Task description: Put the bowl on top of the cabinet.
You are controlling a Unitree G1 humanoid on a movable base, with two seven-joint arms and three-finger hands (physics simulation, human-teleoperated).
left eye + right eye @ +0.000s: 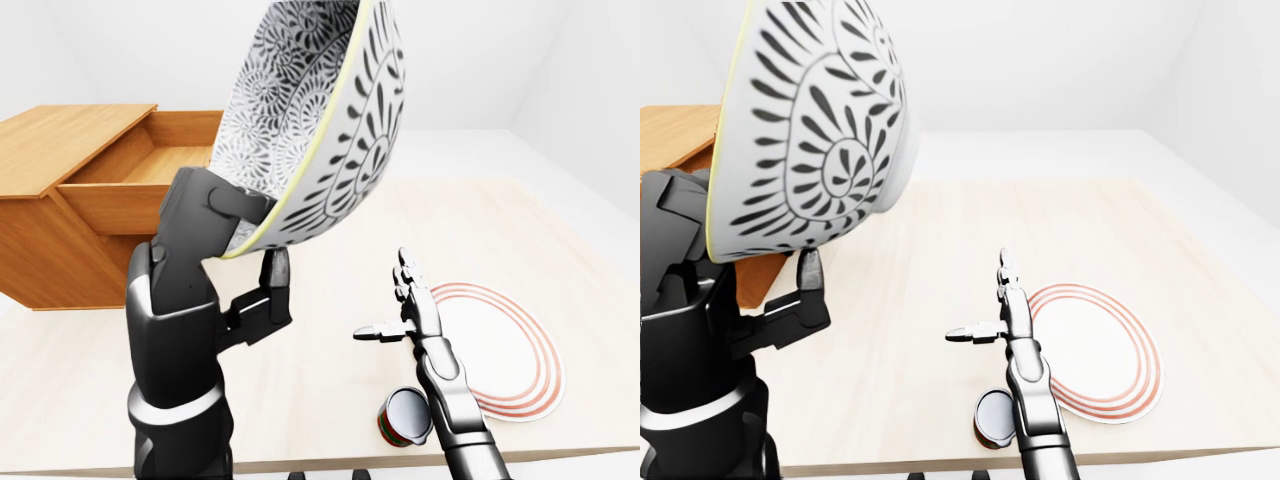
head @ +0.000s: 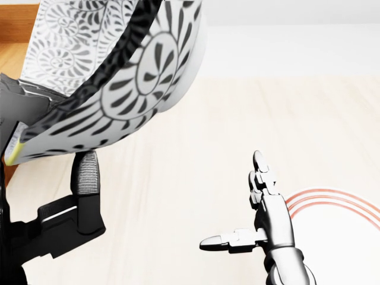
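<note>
left hand [image 1: 215, 250] fingers clenched on bowl [image 1: 315, 120] rim, bowl tilted, raised above desk [image 1: 330, 300] right of cabinet [image 1: 90, 190]. right hand [image 1: 410, 305] fingers released, beside plate [image 1: 505, 350], can [image 1: 405, 415] below.

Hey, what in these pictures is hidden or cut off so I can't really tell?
- Cabinet: bowl and left hand cover its right part in the left-eye view; only slivers show in the head view.
- Bowl's top rim: cut off by the upper edge in all views.
- Can: partly behind the right hand's forearm; label unreadable.
- Plate: mostly cropped in the head view.
</note>
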